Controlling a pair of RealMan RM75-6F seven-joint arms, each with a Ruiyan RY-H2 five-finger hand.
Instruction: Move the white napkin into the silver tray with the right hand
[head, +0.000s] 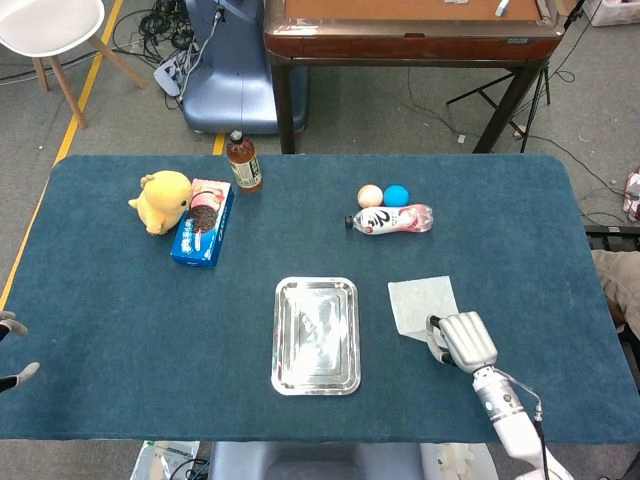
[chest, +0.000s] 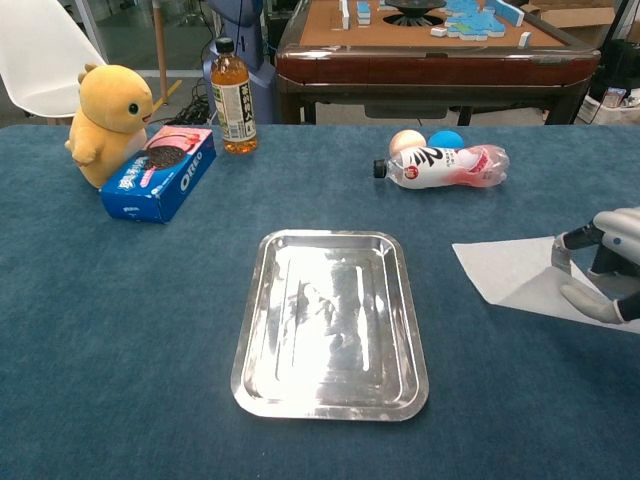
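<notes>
The white napkin (head: 420, 303) (chest: 508, 272) lies right of the silver tray (head: 316, 285) (chest: 330, 237), its far part flat on the blue cloth. My right hand (head: 462, 341) (chest: 603, 266) pinches the napkin's near right part, which is raised and folded toward the hand. The tray holds nothing and sits at the table's middle front. Only the fingertips of my left hand (head: 12, 350) show, at the far left edge in the head view, spread apart and holding nothing.
A lying plastic bottle (head: 392, 220) (chest: 445, 167) with an orange ball (head: 370, 195) and a blue ball (head: 397, 195) sits behind the napkin. Far left are a yellow plush (head: 160, 200) (chest: 108, 110), a blue cookie box (head: 203, 222) (chest: 160, 172) and a tea bottle (head: 243, 162) (chest: 232, 95).
</notes>
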